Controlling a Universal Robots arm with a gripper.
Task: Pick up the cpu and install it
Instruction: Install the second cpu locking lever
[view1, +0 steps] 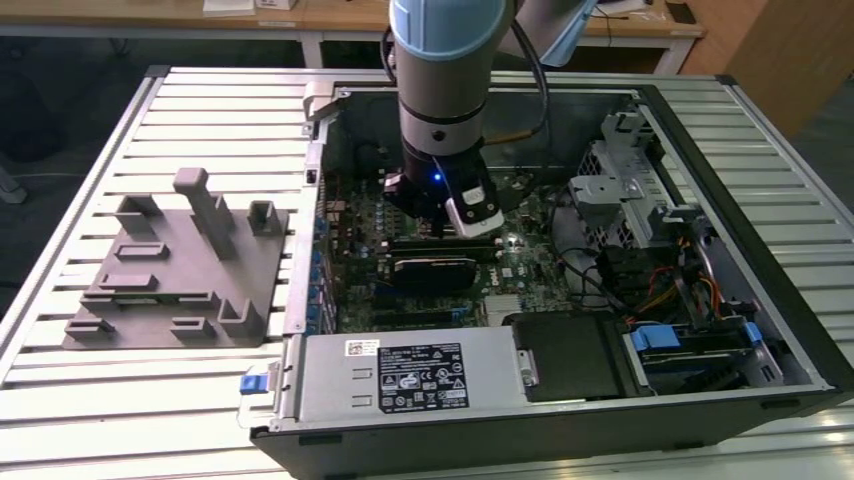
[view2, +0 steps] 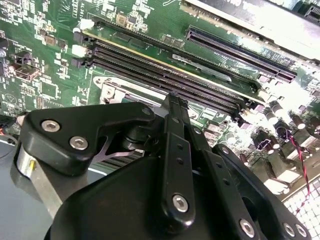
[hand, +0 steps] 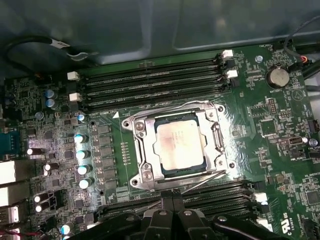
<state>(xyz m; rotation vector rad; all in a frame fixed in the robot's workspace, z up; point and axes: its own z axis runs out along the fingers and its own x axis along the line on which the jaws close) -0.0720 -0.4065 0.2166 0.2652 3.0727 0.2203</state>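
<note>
cpu (hand: 178, 148) already sits flat in the socket (hand: 177, 147) in the first wrist view: square chip, dull silver-grey lid with a thin darker rim, framed by the bright stamped-metal socket bracket on the green motherboard (hand: 260, 120), between the rows of long black memory slots (hand: 150, 82). Claw (view2: 172, 100) hangs just above the board inside the open PC case (view1: 747, 300), black matte fingers pressed together, holding nothing. Reads to me as the placing step done and the pick finished; seating looks square, though I can't tell if the retention frame is latched. Any further move here calls for a straight vertical path, with those slots close by. Case rests on the ribbed metal table (view1: 200, 110) beside a grey moulded fixture (view1: 180, 260)
</note>
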